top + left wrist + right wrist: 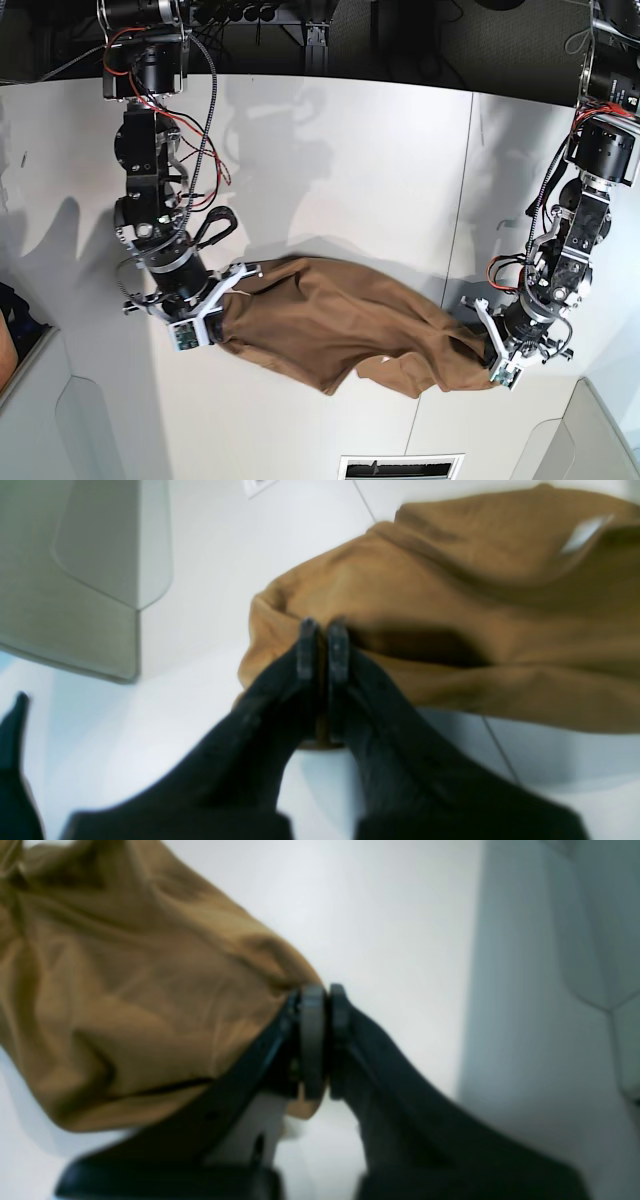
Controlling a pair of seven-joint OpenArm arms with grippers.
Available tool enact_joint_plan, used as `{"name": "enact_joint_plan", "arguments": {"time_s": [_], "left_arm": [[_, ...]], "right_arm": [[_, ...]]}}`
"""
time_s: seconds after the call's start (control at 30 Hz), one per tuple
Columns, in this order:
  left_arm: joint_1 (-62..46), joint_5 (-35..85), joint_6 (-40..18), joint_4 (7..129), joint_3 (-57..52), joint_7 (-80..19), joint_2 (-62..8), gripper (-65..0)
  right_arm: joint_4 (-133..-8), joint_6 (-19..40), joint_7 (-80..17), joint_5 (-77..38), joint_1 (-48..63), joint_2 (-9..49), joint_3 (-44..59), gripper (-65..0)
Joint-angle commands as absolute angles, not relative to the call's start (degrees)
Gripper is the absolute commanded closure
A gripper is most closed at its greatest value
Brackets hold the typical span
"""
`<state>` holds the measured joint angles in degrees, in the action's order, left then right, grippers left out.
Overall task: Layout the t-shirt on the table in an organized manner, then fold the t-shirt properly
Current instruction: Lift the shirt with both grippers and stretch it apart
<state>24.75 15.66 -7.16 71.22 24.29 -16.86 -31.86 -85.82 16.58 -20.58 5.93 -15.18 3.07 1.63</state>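
Observation:
The tan-brown t-shirt [330, 320] hangs bunched in a long band above the near part of the white table [350, 170], stretched between my two arms. In the base view my right gripper [225, 292] is shut on the shirt's left end and my left gripper [482, 348] is shut on its right end. The left wrist view shows the left gripper [322, 645] pinching a fold at the edge of the t-shirt [450, 605], with a small white tag [582, 532] farther off. The right wrist view shows the right gripper [325, 1005] clamped on a corner of the t-shirt [125, 990].
A thin dark seam line [455, 250] runs across the table near the left arm. Grey angled panels [80, 430] [590, 440] sit at the near corners, with a vent [400, 467] between them. Both arm bases and cables stand along the dark far edge.

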Motion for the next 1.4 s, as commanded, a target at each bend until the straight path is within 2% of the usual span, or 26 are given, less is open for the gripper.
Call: {"name": "enact_joint_plan", "arguments": {"time_s": [0.0, 0.17, 0.3, 0.37, 0.47, 0.5, 0.53, 0.57, 0.63, 0.7, 0.8, 0.9, 1.07, 1.23, 1.37], "left_arm": [[26.5, 15.8, -6.6, 74.1, 23.8, -16.4, -33.4, 0.0], [26.5, 16.2, -4.8, 84.3, 23.8, -24.9, -37.2, 0.0], [25.9, 19.1, -6.8, 92.0, 23.8, -30.3, -39.9, -0.1], [24.6, 20.8, -8.4, 94.4, 23.8, -30.7, -40.7, -7.8], [21.9, 23.4, -8.6, 95.6, 23.8, -32.6, -40.3, -24.6], [20.9, 23.9, -8.6, 95.6, 23.8, -33.7, -40.0, -28.3], [19.7, 24.3, -8.6, 95.6, 23.8, -34.8, -39.6, -29.0], [18.3, 24.6, -9.2, 95.7, 23.8, -35.6, -39.2, -29.0], [15.0, 25.1, -13.2, 96.7, 23.8, -35.8, -38.4, -29.0], [11.0, 25.6, -16.4, 98.9, 23.8, -35.0, -37.8, -29.0], [5.3, 25.4, -17.0, 101.8, 23.8, -31.9, -37.6, -29.0], [3.1, 20.8, -13.6, 102.0, 23.8, -28.9, -37.4, -29.0], [5.2, 13.8, -2.2, 101.8, 23.7, -27.3, -36.6, -29.0], [10.7, 13.0, -3.2, 98.3, 23.7, -28.4, -36.4, -29.0], [15.9, 15.0, -3.7, 90.8, 23.7, -28.5, -34.3, -29.0]], "right_arm": [[-88.4, 16.5, -20.8, 4.0, -16.6, 3.4, 2.9, 0.0], [-92.7, 16.5, -28.3, -1.1, -15.8, 6.1, 7.3, 0.0], [-93.1, 16.5, -29.1, -1.5, -13.5, 7.2, 11.5, 0.0], [-93.1, 16.5, -29.1, -1.6, -11.8, 7.1, 13.5, 0.0], [-93.1, 16.5, -29.2, -3.6, -9.1, 7.1, 15.3, -1.8], [-93.1, 16.4, -29.1, -4.0, -8.3, 7.1, 15.7, -9.3], [-93.1, 16.0, -29.1, -4.1, -7.6, 7.1, 16.1, -16.4], [-93.1, 15.3, -29.1, -4.1, -6.9, 7.1, 16.4, -22.2], [-93.1, 14.2, -28.8, -4.1, -5.8, 7.1, 17.1, -28.4], [-93.1, 14.1, -28.8, -4.5, -4.6, 7.1, 17.6, -28.7], [-93.1, 14.2, -29.0, -8.8, -2.7, 6.6, 17.7, -28.7], [-93.1, 16.3, -28.9, -11.8, -2.0, 5.3, 17.6, -28.7], [-93.2, 17.8, -24.3, -13.3, -2.9, 4.7, 17.5, -28.7], [-93.1, 16.2, -24.1, -9.9, -7.1, 4.8, 17.5, -28.7], [-91.0, 14.8, -24.3, -6.7, -11.2, 4.8, 17.5, -28.7]]}}
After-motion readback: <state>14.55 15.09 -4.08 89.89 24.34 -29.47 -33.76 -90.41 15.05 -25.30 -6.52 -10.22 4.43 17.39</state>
